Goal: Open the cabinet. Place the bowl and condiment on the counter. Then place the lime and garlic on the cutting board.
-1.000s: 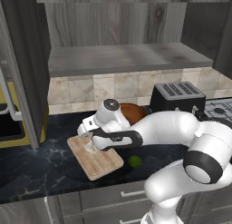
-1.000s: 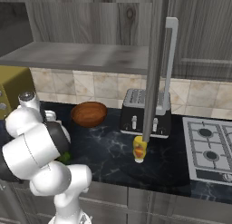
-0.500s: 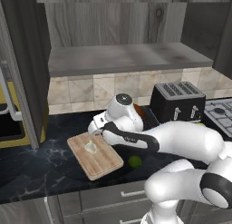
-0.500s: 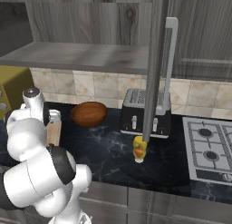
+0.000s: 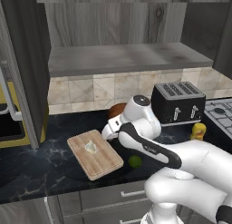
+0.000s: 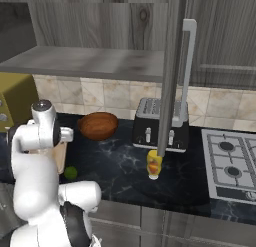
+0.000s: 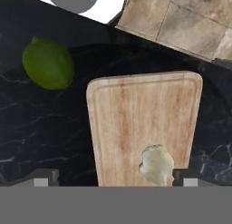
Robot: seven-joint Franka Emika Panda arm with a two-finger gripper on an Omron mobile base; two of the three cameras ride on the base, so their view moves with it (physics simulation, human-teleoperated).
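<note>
My gripper (image 7: 115, 181) hangs open above the cutting board (image 7: 145, 121), with nothing between its widely spread fingertips (image 7: 43, 178). The garlic (image 7: 156, 164) lies on the board just inside the right fingertip. On the black counter (image 7: 41, 128) beside the board sits the lime (image 7: 49, 64). From the left base, the garlic (image 5: 91, 147) rests mid-board (image 5: 102, 162) and the lime (image 5: 134, 161) is off its right edge. The bowl (image 6: 98, 125) and the condiment (image 6: 154, 164) stand on the counter. The cabinet door (image 6: 172, 71) is swung open, its shelf (image 5: 127, 57) bare.
A black toaster (image 5: 179, 102) stands against the tiled wall right of the bowl. A gas hob (image 6: 232, 166) fills the counter's right end. The open door's silver handle (image 6: 187, 66) hangs over the condiment. My own arm hides part of the board from the right base.
My hand has drawn back to the right, away from the board's middle. The garlic stays lying on the board and the lime has not moved.
</note>
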